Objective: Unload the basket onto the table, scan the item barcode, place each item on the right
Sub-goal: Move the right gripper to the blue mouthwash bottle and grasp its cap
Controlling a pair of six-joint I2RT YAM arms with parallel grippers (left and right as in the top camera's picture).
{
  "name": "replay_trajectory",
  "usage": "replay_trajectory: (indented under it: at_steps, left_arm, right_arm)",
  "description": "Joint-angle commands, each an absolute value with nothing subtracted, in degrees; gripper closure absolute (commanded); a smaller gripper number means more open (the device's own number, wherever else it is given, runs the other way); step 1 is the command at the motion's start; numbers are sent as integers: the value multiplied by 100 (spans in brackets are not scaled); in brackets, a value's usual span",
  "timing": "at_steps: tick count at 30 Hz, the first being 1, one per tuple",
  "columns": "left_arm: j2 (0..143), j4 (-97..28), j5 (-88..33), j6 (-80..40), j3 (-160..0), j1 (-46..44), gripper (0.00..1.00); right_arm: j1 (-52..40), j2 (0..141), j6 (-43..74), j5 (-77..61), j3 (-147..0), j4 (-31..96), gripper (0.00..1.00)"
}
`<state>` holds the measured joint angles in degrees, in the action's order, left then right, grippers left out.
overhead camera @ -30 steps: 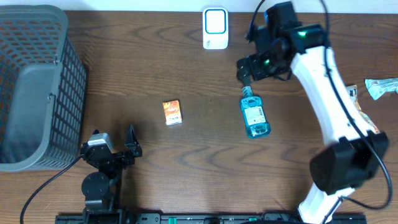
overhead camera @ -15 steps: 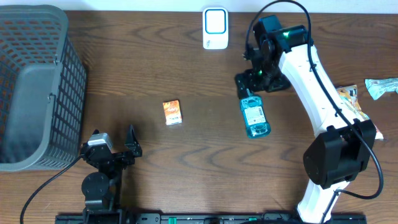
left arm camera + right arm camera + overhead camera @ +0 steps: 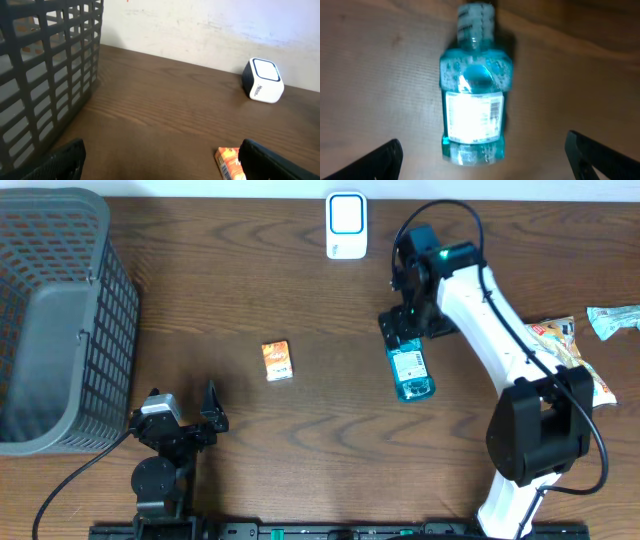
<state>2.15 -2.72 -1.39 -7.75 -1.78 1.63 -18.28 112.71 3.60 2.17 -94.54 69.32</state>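
1. The right gripper (image 3: 402, 332) has its fingers spread wide and holds nothing.
2. It hangs over the neck end of a blue bottle (image 3: 410, 370) that lies flat on the table (image 3: 330, 430). The bottle's body reaches from under the gripper back toward the arm's base.
3. In the right wrist view the bottle (image 3: 472, 112) lies between the two fingertips, apart from both, with its cap at the far end. Its white label (image 3: 472, 117) faces up and carries a barcode, though the picture is blurred.
4. The white scanner (image 3: 346, 225) stands beyond this gripper, off to its left, well apart.
5. The left gripper (image 3: 182, 398) is also spread wide and empty.
6. A small orange box (image 3: 229, 162) lies off to the right of its right fingertip, the scanner (image 3: 262, 80) far ahead, and a grey basket (image 3: 45, 75) on its left.
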Motion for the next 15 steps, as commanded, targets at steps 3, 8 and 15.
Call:
replay_trajectory:
  at_steps: [3, 8, 15]
  left_arm:
    - [211, -395, -106, -825, -23, 176, 2]
    - [211, -395, -106, -825, -23, 176, 2]
    - [211, -395, -106, -825, -23, 176, 2]
  right_arm:
    - [-1848, 11177, 272, 102, -8805, 6484, 1]
    - [-1844, 11177, 318, 93, -8790, 6187, 1]
    - [-1804, 11354, 377, 95, -8785, 5155, 1]
